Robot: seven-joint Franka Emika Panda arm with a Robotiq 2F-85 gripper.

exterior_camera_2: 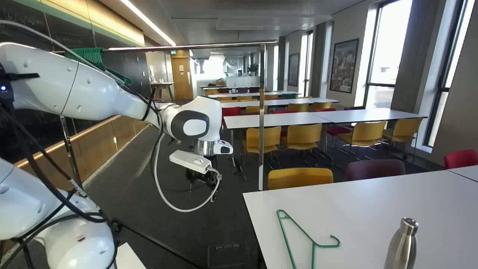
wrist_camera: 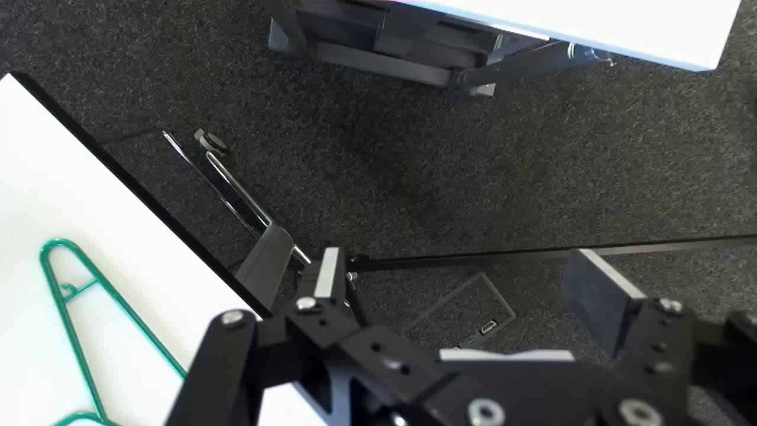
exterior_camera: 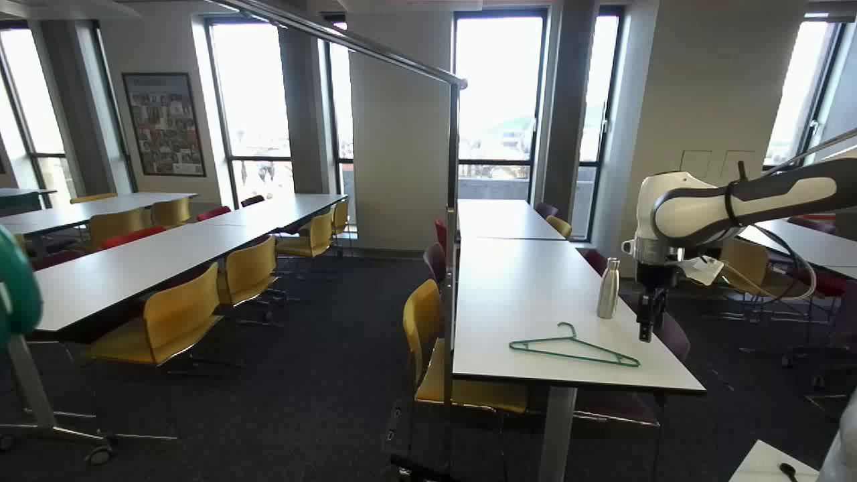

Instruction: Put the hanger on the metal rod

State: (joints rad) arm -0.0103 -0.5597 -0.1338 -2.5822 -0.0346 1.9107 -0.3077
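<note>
The green hanger (exterior_camera: 577, 356) lies flat on the white table (exterior_camera: 502, 281) near its front edge, hook toward the far side. It also shows in an exterior view (exterior_camera_2: 300, 229) and at the left of the wrist view (wrist_camera: 76, 348). The metal rod (exterior_camera: 375, 51) runs level, high above the floor; it also shows in an exterior view (exterior_camera_2: 209, 46). I cannot make it out in the wrist view. My gripper (wrist_camera: 464, 275) is open and empty, its fingers wide apart over dark floor. In an exterior view the gripper (exterior_camera: 648, 321) points down beside the table's right edge, apart from the hanger.
A silver bottle (exterior_camera: 608, 288) stands on the table behind the hanger. An upright post (exterior_camera: 453, 167) carries the rod end beside the table. A bunch of green hangers (exterior_camera_2: 87, 56) hangs on the rod. Yellow chairs (exterior_camera: 422, 314) stand at the table. A cable (exterior_camera_2: 183, 210) loops under the wrist.
</note>
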